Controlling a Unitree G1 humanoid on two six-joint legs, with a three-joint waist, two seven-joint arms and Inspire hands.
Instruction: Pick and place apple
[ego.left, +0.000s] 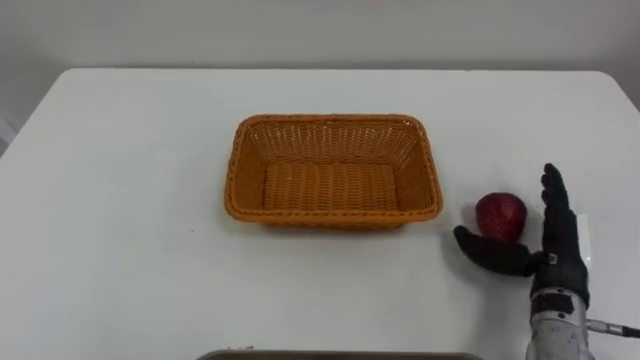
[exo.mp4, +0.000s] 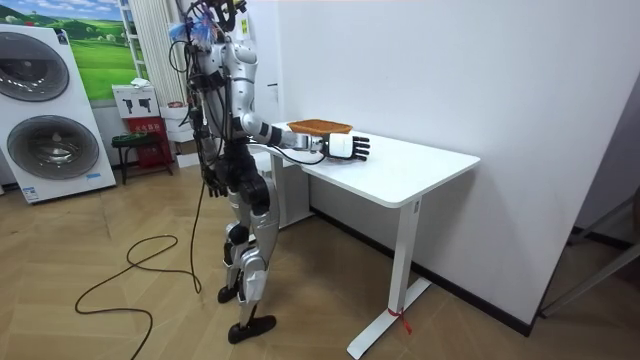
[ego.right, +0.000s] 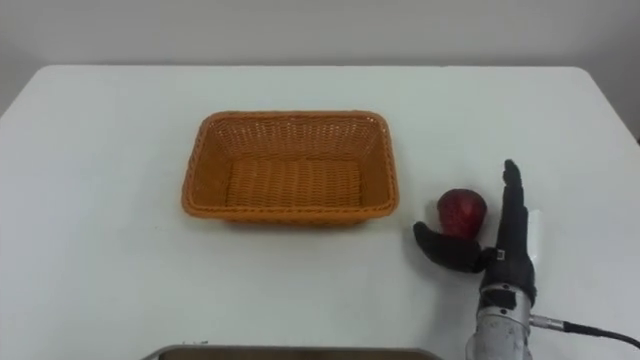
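Apple: on the white table, right of the basket.
Right hand: unclenched, fingers straight just right of the apple, thumb at its near side (contact unclear).
Handling: probably firm, smooth and apt to roll; best gripped across its widest part.

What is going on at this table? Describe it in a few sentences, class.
A humanoid robot stands at a white table, reaching for a red apple with its right hand. The hand is open, with straight fingers just to the right of the apple and the thumb across its near side. The apple sits on the table, not yet lifted. To its left, a woven basket stands empty in the middle of the table and is probably where the apple will go.
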